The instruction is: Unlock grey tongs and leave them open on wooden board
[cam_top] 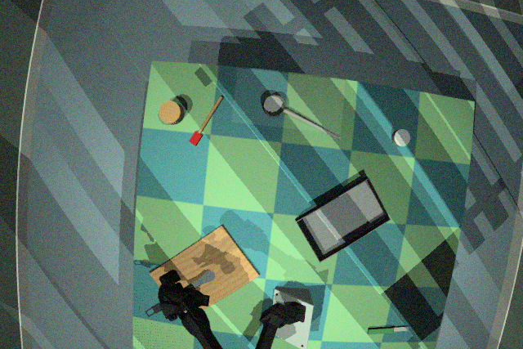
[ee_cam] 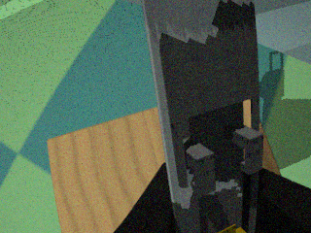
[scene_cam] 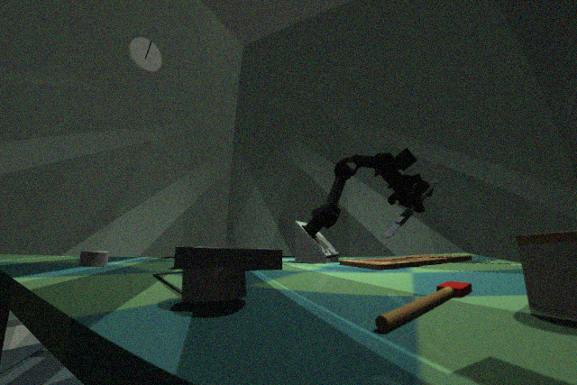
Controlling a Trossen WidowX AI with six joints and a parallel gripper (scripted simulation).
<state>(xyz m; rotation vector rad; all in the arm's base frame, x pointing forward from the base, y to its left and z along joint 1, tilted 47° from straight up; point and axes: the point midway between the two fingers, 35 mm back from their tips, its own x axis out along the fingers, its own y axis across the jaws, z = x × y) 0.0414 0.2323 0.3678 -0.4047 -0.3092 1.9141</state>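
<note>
The grey tongs point(cam_top: 204, 278) point(scene_cam: 395, 230) point(ee_cam: 204, 78) hang in the air above the wooden board point(cam_top: 228, 245) point(scene_cam: 405, 261) point(ee_cam: 107, 170), tilted with the tips sloping down. Their ring end sticks out on the other side of the hand in the top view. My gripper point(ee_cam: 196, 168) is shut on the tongs, with a fingertip on each side of the body. A yellow part shows at the bottom edge of the wrist view. The arm hides much of the tongs in the top view. Whether they are locked cannot be told. The roasting tin point(cam_top: 354, 239) point(scene_cam: 265, 258) stands away from the board.
A saucepan point(cam_top: 273, 104) point(scene_cam: 213, 285) with a long handle, a red-headed tool point(cam_top: 195, 138) point(scene_cam: 454, 288), a round pot point(cam_top: 170, 112) point(scene_cam: 552, 273) and a pale cylinder point(cam_top: 401, 137) point(scene_cam: 94, 258) stand farther out. A green and white item point(cam_top: 382, 330) lies right of the arm's base.
</note>
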